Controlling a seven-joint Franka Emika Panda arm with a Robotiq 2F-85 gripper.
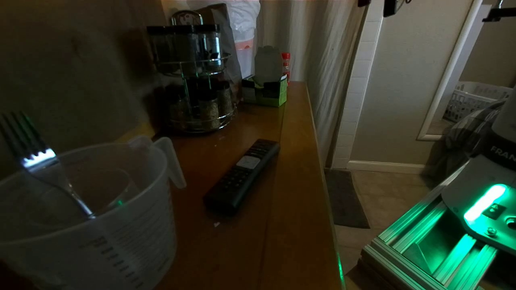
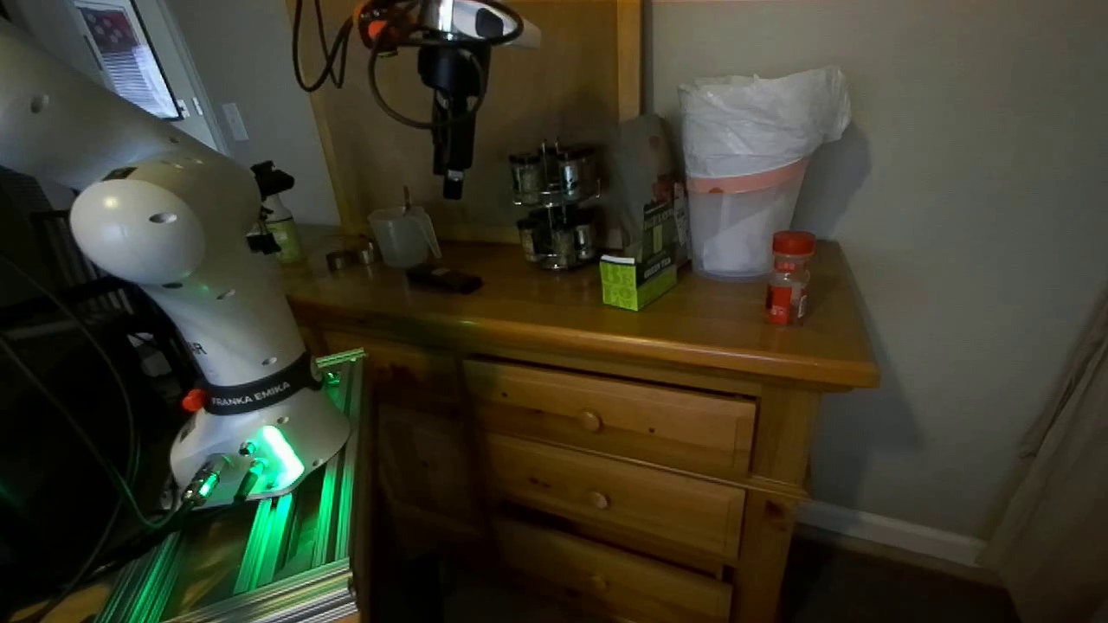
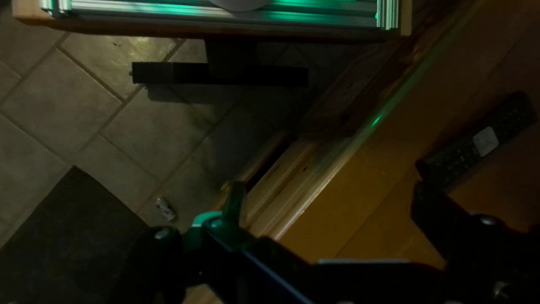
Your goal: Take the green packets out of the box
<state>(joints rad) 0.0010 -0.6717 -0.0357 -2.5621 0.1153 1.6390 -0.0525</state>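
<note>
The box stands open on the desk, near the spice rack — the green packets cannot be made out. On the rack's opposite side lies the black remote. The gripper hangs well apart from the rack — jaws spread wide in the wrist view.

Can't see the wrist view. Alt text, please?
Open, empty black gripper at bottom; a brown wooden dresser top spans the right, bearing a long black remote control. Left: dark mat, greyish floor tiles. The open green cardboard box is out of frame.
</note>
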